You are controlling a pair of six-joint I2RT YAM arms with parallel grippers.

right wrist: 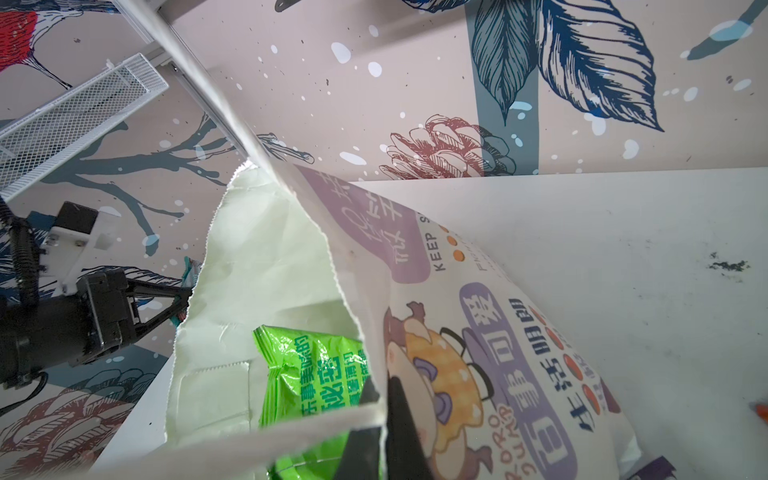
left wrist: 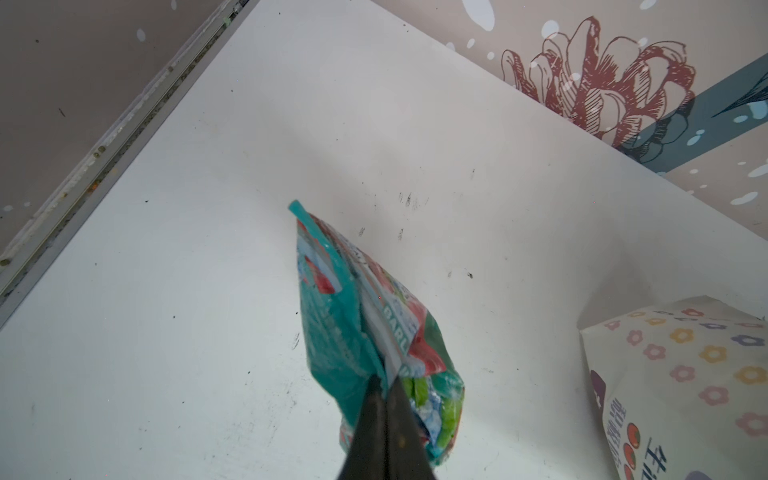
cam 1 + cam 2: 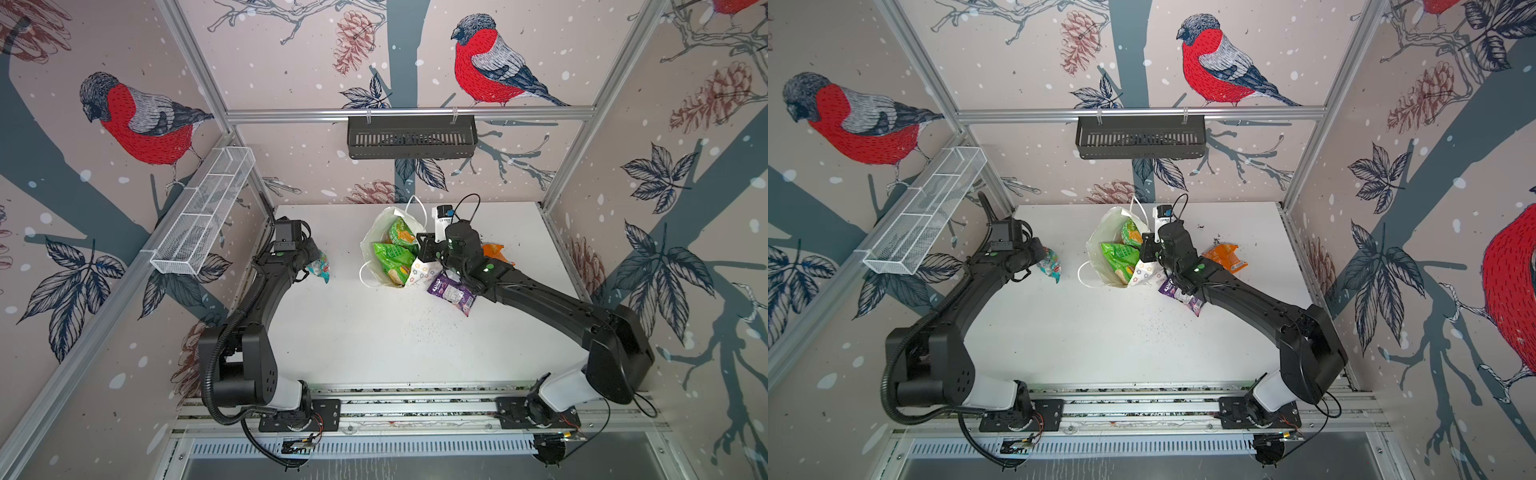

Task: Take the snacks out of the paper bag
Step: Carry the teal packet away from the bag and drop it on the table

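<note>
partly done: orange packet [image 3: 494, 251] and purple packet [image 3: 451, 291] lie on the worktop [image 3: 353, 332] by the bag [image 3: 374, 237], left fingers [image 2: 370, 419] grip a teal packet [image 2: 357, 332] outside it, right fingers [image 1: 405, 428] pinch its rim, green packets [image 3: 392, 257] still inside.

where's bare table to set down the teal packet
Widest bare table is the near half, in front of the bag. A smaller strip lies between the teal packet and the bag. Crowded: right of the bag, around the right gripper, purple packet and orange packet.
</note>
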